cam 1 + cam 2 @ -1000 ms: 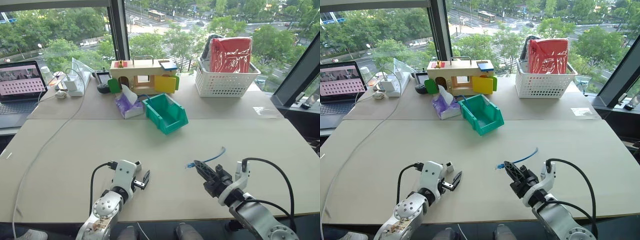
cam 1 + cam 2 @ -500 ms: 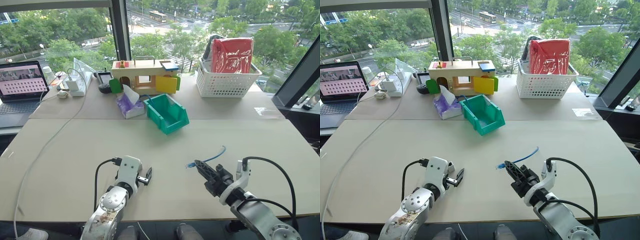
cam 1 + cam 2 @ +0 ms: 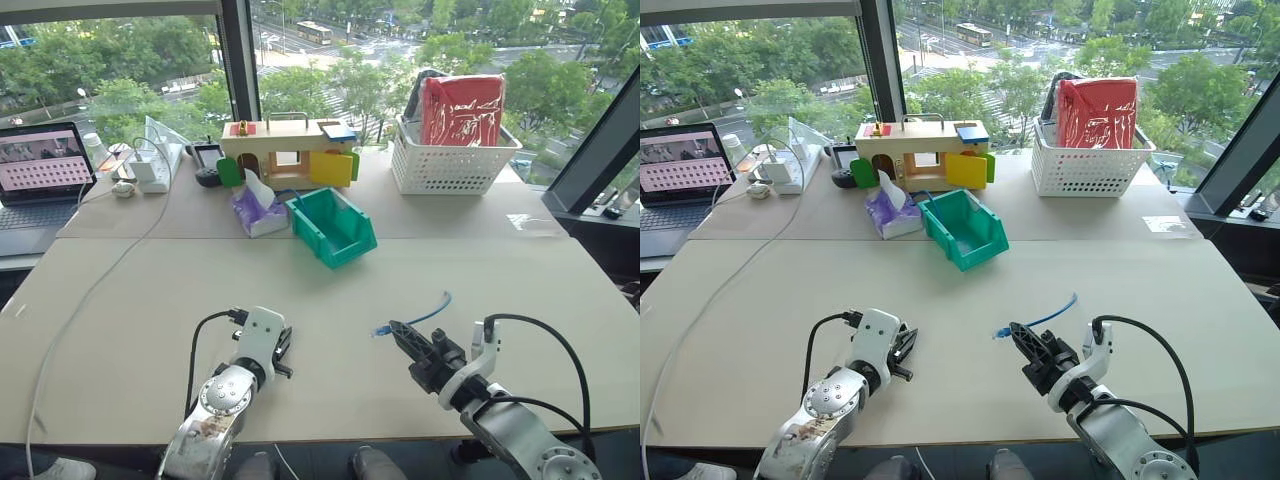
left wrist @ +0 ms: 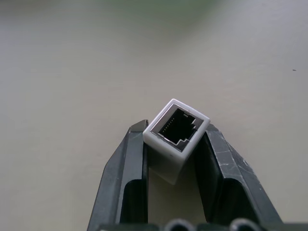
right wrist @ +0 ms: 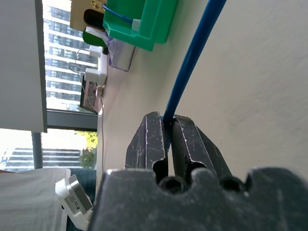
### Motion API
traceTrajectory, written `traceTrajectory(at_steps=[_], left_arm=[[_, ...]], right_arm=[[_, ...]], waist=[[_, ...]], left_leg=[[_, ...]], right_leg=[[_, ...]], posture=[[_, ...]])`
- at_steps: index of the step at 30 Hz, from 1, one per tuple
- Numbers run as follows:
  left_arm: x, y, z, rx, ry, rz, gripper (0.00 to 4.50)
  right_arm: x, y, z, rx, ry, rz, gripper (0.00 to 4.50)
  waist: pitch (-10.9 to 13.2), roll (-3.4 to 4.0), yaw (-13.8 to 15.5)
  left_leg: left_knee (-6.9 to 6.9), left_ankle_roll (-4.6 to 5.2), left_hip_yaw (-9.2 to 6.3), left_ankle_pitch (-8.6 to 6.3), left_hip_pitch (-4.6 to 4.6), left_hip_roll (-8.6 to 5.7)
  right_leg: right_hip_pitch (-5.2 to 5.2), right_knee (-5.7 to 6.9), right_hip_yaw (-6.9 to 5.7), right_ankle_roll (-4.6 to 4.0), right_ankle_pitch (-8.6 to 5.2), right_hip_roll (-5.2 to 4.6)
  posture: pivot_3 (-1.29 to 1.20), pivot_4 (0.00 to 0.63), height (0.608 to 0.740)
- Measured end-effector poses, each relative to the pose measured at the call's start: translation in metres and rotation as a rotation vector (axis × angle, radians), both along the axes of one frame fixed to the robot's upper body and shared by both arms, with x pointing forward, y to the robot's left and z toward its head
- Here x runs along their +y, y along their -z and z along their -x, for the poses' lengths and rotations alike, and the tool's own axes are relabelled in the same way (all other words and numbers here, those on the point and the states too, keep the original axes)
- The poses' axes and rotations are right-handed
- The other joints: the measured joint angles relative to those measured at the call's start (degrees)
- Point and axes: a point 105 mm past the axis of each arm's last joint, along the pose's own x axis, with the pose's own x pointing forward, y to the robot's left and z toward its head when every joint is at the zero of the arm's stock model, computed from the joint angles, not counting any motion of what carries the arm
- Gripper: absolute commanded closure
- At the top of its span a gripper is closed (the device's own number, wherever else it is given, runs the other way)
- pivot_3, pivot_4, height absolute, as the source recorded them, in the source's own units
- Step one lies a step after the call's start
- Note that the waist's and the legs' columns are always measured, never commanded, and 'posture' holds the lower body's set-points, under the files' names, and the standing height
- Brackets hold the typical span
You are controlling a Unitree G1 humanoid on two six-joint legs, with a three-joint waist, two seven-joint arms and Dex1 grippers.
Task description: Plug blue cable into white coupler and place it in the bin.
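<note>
My left gripper (image 3: pixel 283 348) hovers low over the near left of the table, shut on the white coupler (image 4: pixel 175 137). The coupler sits tilted between the black fingers (image 4: pixel 132 163), its dark socket facing outward. Near the front right, my right gripper (image 3: pixel 398 332) is shut on the blue cable (image 3: pixel 428 315). The cable's thin blue length (image 5: pixel 192 57) runs out from between the fingers, and a clear plug shows beside the gripper's tip. The two grippers are a few hand widths apart. The teal bin (image 3: pixel 305 225) stands farther back at the table's middle, its cut-away front toward me.
Behind the bin are a purple tissue pack (image 3: pixel 258 210) and a wooden toy house (image 3: pixel 285 150). A white perforated basket (image 3: pixel 450 165) with a red bag stands at the back right. A laptop (image 3: pixel 40 165), a white charger (image 3: pixel 150 170) and a long white cord (image 3: pixel 90 290) lie on the left.
My left gripper's fingers have closed on the white coupler, having stood wide open around it before. The right gripper and the cable have stayed put.
</note>
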Motion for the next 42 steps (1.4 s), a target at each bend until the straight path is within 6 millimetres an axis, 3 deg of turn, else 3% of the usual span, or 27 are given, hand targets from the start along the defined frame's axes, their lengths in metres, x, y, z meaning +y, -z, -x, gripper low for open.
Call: traceTrajectory(at_steps=[3, 9, 13, 16, 22, 37, 39, 42], left_arm=[[0.000, 0.000, -0.001, -0.022, 0.092, -0.034, 3.66], [-0.009, 0.000, 0.001, -0.076, 0.452, -0.100, 3.66], [-0.017, -0.006, 0.002, -0.111, 0.759, -0.050, 3.66], [-0.018, -0.009, -0.008, -0.126, 0.863, -0.028, 3.66], [-0.021, -0.002, -0.026, -0.100, 0.973, 0.022, 3.66], [-0.027, 0.003, -0.038, -0.117, 1.068, -0.015, 3.66], [-0.028, 0.004, -0.040, -0.113, 1.067, -0.018, 2.65], [-0.030, 0.004, -0.042, -0.108, 1.065, -0.013, 1.86]], right_arm=[[0.000, 0.000, 0.000, -0.003, 0.000, -0.004, 4.50], [0.001, -0.002, -0.005, -0.015, 0.004, -0.009, 4.50], [0.001, -0.001, -0.007, -0.022, 0.011, -0.013, 4.50], [0.001, -0.002, -0.009, -0.029, 0.015, -0.017, 4.50], [0.002, -0.003, -0.012, -0.039, 0.028, -0.021, 4.50], [0.002, -0.006, -0.016, -0.062, 0.043, -0.028, 4.50], [0.002, -0.006, -0.017, -0.063, 0.044, -0.029, 4.50], [0.002, -0.006, -0.017, -0.065, 0.044, -0.029, 4.50]], waist=[[0.0, 0.00, 0.0], [0.0, 0.01, 0.1], [0.0, 0.01, 0.1], [0.0, 0.01, 0.1], [0.0, 0.00, 0.0], [0.0, 0.00, 0.2], [0.0, 0.01, 0.3], [0.0, 0.02, 0.4]], left_leg=[[0.00, 0.00, 0.01, 0.00, -0.01, 0.01], [-0.02, 0.00, 0.05, 0.00, -0.08, 0.02], [-0.04, 0.00, 0.13, 0.00, -0.15, -0.07], [-0.03, 0.01, 0.13, 0.01, -0.18, -0.17], [-0.01, 0.02, 0.06, 0.01, -0.25, -0.31], [0.11, 0.03, -0.03, 0.01, -0.09, -0.33], [0.12, 0.03, -0.04, 0.02, -0.06, -0.33], [0.14, 0.03, -0.04, 0.02, -0.06, -0.34]], right_leg=[[-0.02, -0.01, 0.01, -0.01, 0.00, -0.02], [-0.09, -0.03, -0.02, -0.05, 0.00, -0.12], [-0.10, -0.07, -0.08, 0.00, -0.02, -0.34], [-0.07, -0.08, -0.08, 0.15, 0.07, -0.38], [-0.08, -0.07, -0.12, 0.41, 0.22, -0.36], [0.14, 0.00, -0.17, 0.53, 0.23, -0.36], [0.18, 0.00, -0.16, 0.64, 0.18, -0.36], [0.19, 0.00, -0.16, 0.66, 0.19, -0.37]], posture=[[0.00, 0.150, 0.715], [0.00, 0.150, 0.715], [0.00, 0.150, 0.715], [0.00, 0.150, 0.715], [0.00, 0.150, 0.715], [0.00, 0.150, 0.715], [0.00, 0.150, 0.715], [0.00, 0.150, 0.715]])
